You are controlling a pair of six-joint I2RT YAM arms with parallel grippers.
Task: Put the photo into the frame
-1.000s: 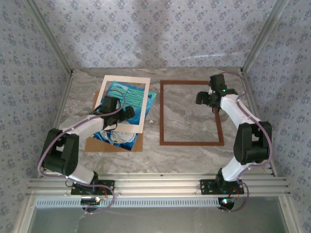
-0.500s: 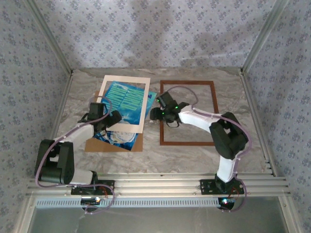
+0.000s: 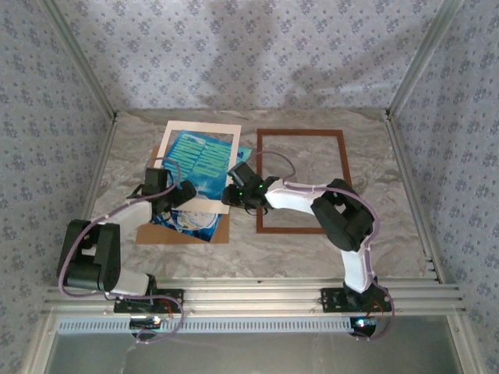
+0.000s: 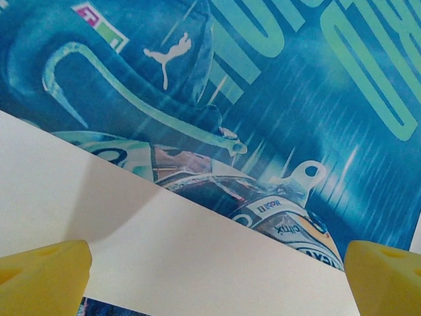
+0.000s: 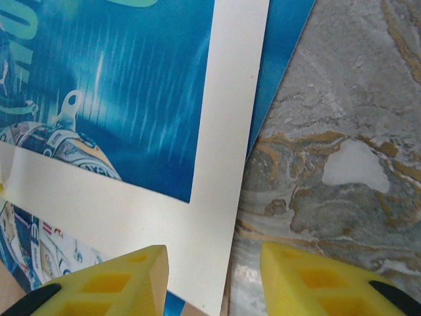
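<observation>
The right end effector (image 5: 214, 276) has swung across from the frame (image 3: 301, 133) to the near right corner of the mat (image 3: 199, 128), jaws narrowing astride its edge, pinching nothing yet. The photo (image 3: 204, 160) lies under that mat, left of the frame; the left end effector (image 4: 216, 273) hovers wide open above it, so lifting the mat looks next

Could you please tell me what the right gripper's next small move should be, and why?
Probably ease the right gripper down and close on the mat at its corner: its fingers straddle that edge, and the mat overlies the photo, which must come free before going to the frame.
</observation>
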